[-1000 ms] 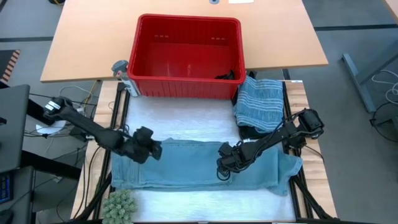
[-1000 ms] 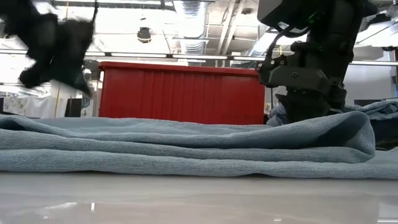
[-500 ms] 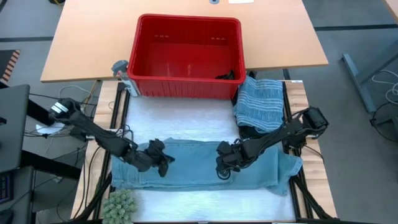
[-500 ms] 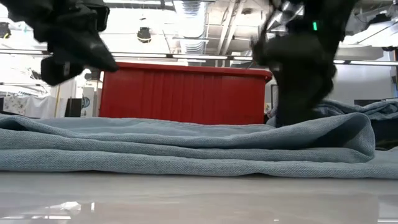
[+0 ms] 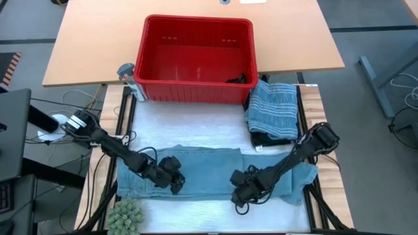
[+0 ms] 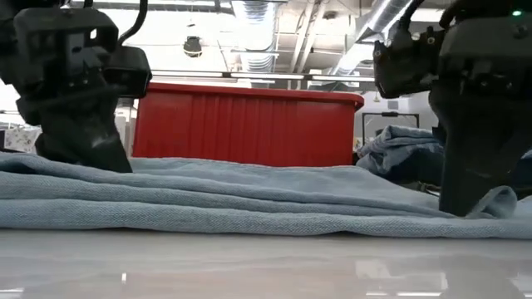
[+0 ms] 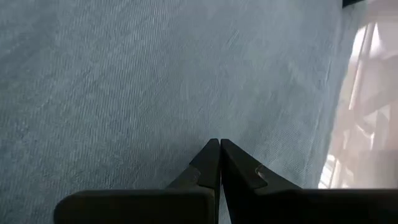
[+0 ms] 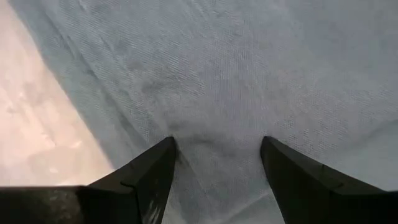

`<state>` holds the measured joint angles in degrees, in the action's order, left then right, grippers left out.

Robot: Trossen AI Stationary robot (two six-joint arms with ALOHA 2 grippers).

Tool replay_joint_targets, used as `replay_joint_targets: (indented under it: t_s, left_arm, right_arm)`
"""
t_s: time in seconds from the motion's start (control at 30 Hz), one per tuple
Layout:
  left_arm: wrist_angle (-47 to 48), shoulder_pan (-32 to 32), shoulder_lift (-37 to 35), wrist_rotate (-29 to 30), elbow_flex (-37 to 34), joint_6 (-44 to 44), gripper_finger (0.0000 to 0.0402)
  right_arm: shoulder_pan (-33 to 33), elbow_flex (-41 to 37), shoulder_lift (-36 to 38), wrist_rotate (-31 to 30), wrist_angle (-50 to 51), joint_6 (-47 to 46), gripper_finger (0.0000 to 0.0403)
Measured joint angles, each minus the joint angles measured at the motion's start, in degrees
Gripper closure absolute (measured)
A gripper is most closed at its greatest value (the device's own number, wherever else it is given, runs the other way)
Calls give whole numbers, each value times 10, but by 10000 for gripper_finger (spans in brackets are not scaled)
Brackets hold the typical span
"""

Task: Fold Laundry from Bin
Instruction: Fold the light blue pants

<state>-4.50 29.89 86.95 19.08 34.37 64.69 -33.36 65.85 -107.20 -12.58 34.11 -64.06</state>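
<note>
While both pressed on the light blue garment (image 5: 202, 171) at lower centre, left end effector (image 5: 175, 184) was closed empty, right end effector (image 5: 240, 196) spread wide.

- I can read no text, label, brand, number or sign anywhere in these views.
- The red bin (image 5: 197, 57) shows only plain ribbed walls, with no lettering that I can make out.
- The light blue garment (image 5: 196, 171) under my arms carries no visible tag or print.
- The striped cloth (image 5: 272, 108) beside the bin bears no readable mark either.
</note>
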Motion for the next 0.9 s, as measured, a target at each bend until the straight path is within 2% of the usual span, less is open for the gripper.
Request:
replay_joint_targets:
  t_s: [0.13,0.23,0.33,0.47,0.6,0.7,0.77,0.83,0.9]
  left_arm:
    - [6,0,5,-4,0,-4,401]
    - [14,-3,4,-3,0,-19,401]
    - [25,-3,4,2,0,-16,401]
    - [38,-3,4,8,0,-14,401]
    - [48,-3,4,14,0,-12,401]
    - [84,-3,4,24,1,-6,401]
    - [109,-3,4,26,1,2,401]
    - [129,-3,4,28,1,5,401]
    - [141,-3,4,31,1,2,401]
  right_arm:
    - [-12,2,-26,32,-9,-8,133]
    - [-23,1,-10,35,-5,-1,133]
    - [-35,-4,31,27,7,25,133]
    - [-52,-1,119,-37,47,25,133]
    - [-68,-2,168,-60,158,-78,133]
    - [-86,-2,183,-54,288,-281,133]
    - [-110,-3,179,-38,340,-388,133]
    - [-139,-3,178,-34,334,-428,133]
    - [-166,-3,179,-40,305,-414,133]
